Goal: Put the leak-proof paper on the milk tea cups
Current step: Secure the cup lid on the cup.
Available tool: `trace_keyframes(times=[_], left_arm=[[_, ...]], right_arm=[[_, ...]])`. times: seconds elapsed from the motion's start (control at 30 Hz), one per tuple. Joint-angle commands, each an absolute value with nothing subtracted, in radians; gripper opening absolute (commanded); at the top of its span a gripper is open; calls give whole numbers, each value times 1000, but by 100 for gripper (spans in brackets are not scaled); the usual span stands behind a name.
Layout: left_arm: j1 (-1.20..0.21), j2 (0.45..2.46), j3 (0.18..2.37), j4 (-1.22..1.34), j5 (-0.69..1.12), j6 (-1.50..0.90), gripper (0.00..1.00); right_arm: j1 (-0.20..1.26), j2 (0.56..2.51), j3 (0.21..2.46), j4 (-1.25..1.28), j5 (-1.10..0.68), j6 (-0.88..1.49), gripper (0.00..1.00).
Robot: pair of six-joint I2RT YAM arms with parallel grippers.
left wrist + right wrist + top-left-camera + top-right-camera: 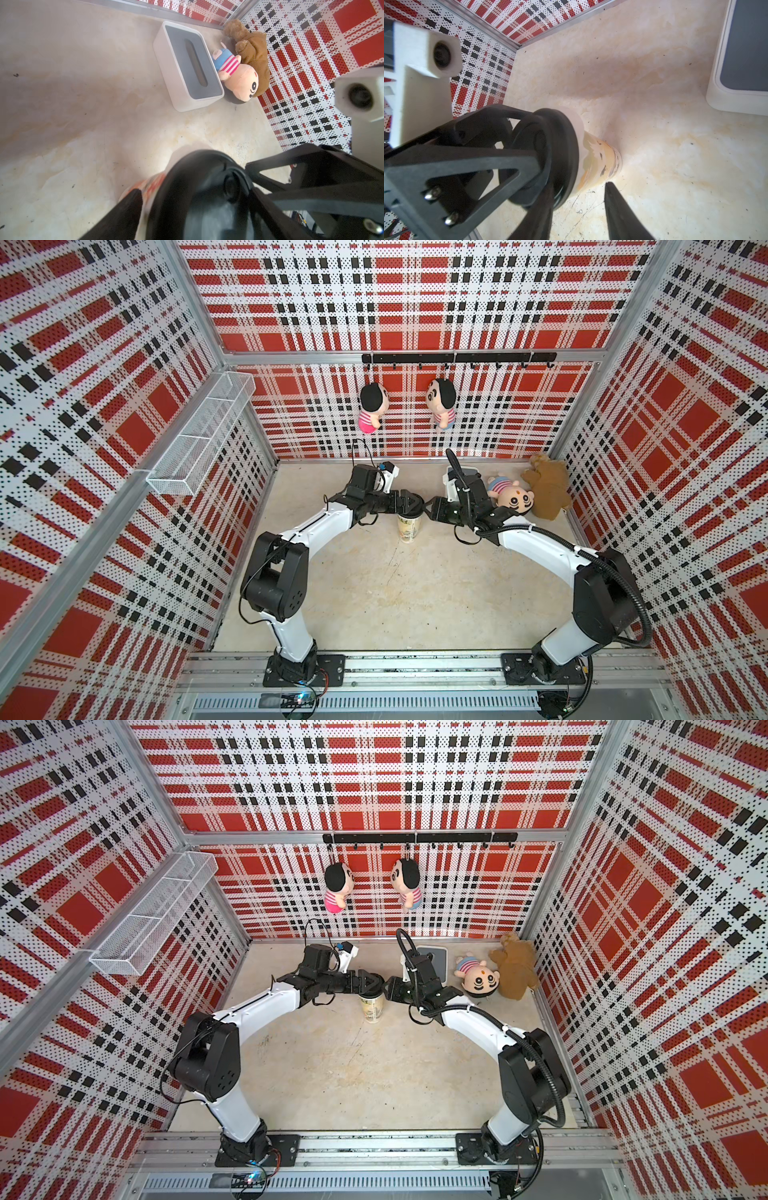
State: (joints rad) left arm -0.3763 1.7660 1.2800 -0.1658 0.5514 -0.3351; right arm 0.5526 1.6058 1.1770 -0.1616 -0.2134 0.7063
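Leak-proof paper sits under black lid on cup; left pincer wide, right pincer apart. Task looks nearly done.

Lid on cup, left hand and right hand flanking it

**Bystanders around the bench**

You had a white box with a grey slotted top near the bench's far edge. A striped plush doll lay touching it, and a brown plush bear filled the far right corner. Two dolls hung from the black hook rail; a wire basket sat on the left wall.
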Motion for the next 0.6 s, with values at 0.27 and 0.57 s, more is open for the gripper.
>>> trace_keyframes(times=[0.27, 0.57], left_arm=[[-344, 1743, 1277, -293, 491, -305, 86], [-336, 1715, 1244, -277, 498, -311, 87]], right_arm=[[564, 1609, 1210, -168, -232, 686, 45], [578, 1614, 1200, -157, -242, 686, 46]])
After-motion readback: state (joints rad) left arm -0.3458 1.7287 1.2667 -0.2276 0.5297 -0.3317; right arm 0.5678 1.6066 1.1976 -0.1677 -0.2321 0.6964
